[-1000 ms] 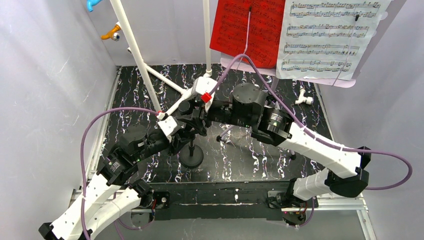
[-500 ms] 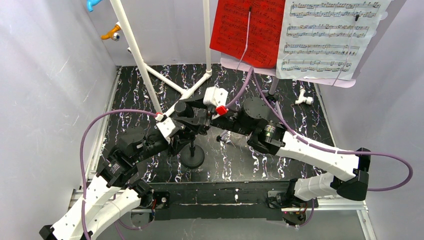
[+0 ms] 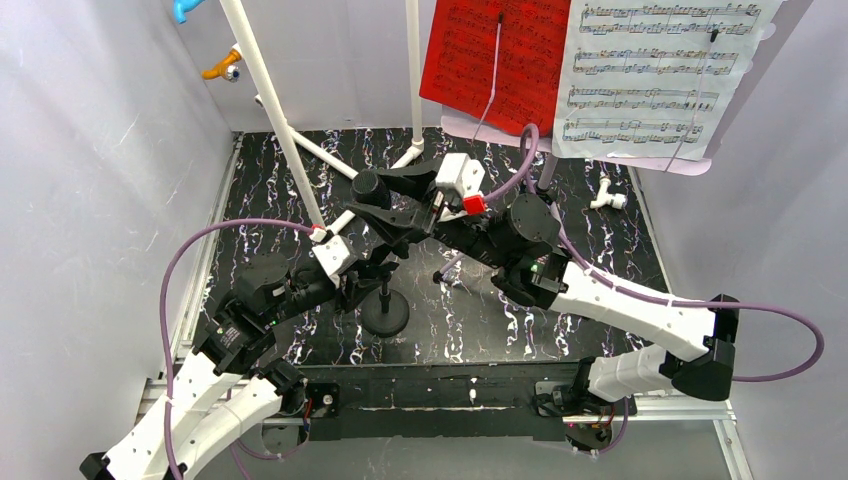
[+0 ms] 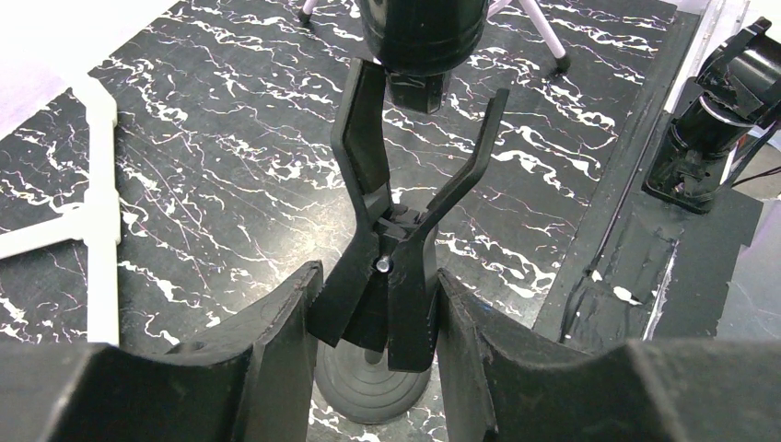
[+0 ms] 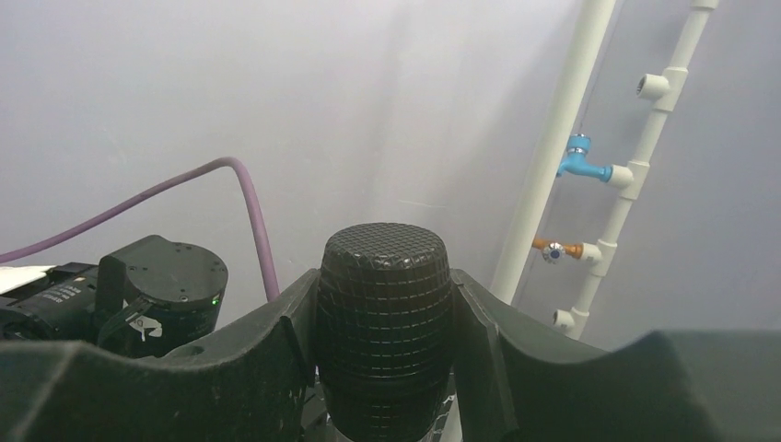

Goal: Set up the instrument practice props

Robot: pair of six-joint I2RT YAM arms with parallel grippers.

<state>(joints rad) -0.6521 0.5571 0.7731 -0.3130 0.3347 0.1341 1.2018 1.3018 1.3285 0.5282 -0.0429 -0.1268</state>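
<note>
A small black microphone (image 5: 385, 304) with a mesh head sits between the fingers of my right gripper (image 5: 385, 324), which is shut on it. In the top view that gripper (image 3: 378, 197) holds the microphone (image 3: 368, 187) tilted above the stand. My left gripper (image 4: 373, 313) is shut on the Y-shaped clip (image 4: 414, 184) of the microphone stand, whose round base (image 4: 368, 396) rests on the table below. The left gripper (image 3: 372, 265) is well above the base (image 3: 385, 315). At the back right, the red music sheet (image 3: 495, 60) and white music sheet (image 3: 650, 75) lean on the lilac music stand (image 3: 600, 160).
A white PVC pipe frame (image 3: 265, 100) rises at the back left with a blue valve (image 3: 185, 10) and an orange valve (image 3: 222, 68). One lilac tripod leg (image 4: 543, 28) reaches onto the black marbled table (image 3: 300, 170). A small white pipe fitting (image 3: 607, 198) lies at the right.
My right wrist has swung to the right and the microphone in it has moved up and toward the back, off the clip. The left arm has stayed in place on the stand.
</note>
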